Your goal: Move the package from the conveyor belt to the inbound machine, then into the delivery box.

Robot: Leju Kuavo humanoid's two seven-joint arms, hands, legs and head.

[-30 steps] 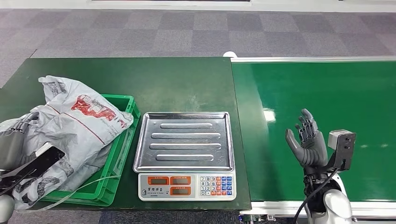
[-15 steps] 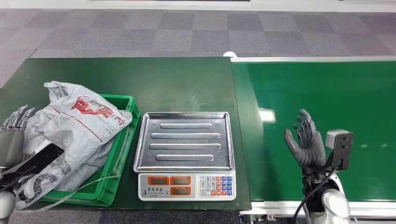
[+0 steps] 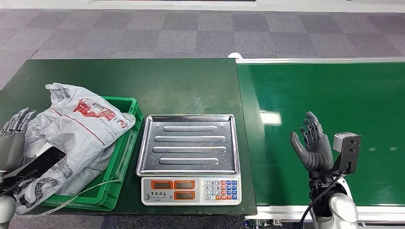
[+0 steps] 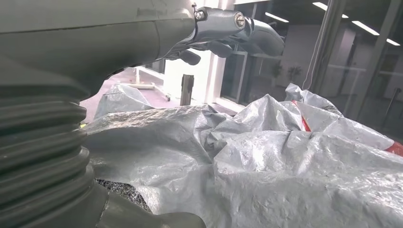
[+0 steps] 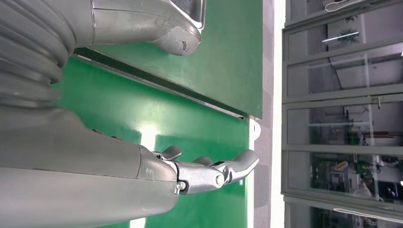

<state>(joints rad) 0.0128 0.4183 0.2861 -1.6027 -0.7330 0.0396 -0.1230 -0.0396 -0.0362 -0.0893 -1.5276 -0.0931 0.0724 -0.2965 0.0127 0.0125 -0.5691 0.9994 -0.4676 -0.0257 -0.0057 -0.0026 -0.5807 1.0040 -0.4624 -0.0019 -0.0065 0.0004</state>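
The package (image 3: 81, 129), a crumpled grey plastic bag with red print, lies in the green delivery box (image 3: 126, 160) at the table's left, spilling over its near-left rim. My left hand (image 3: 12, 138) stands just left of the bag, fingers spread and holding nothing. In the left wrist view its fingers (image 4: 228, 28) hover above the grey wrinkled package (image 4: 285, 161). My right hand (image 3: 313, 145) is raised over the green conveyor belt (image 3: 334, 90), fingers apart and empty; the right wrist view shows that hand (image 5: 209, 173) above the belt (image 5: 190, 109).
The inbound machine, a scale with a bare steel tray (image 3: 188, 143) and a keypad (image 3: 191, 190), sits between the box and the belt. The dark green table (image 3: 157, 81) stretches behind it. A thin white strap (image 3: 83, 191) trails over the box's near edge.
My left hand has let go of the package's left edge and drawn away to the left, fingers now spread. The bag has settled slightly in the box. The right hand barely moved.
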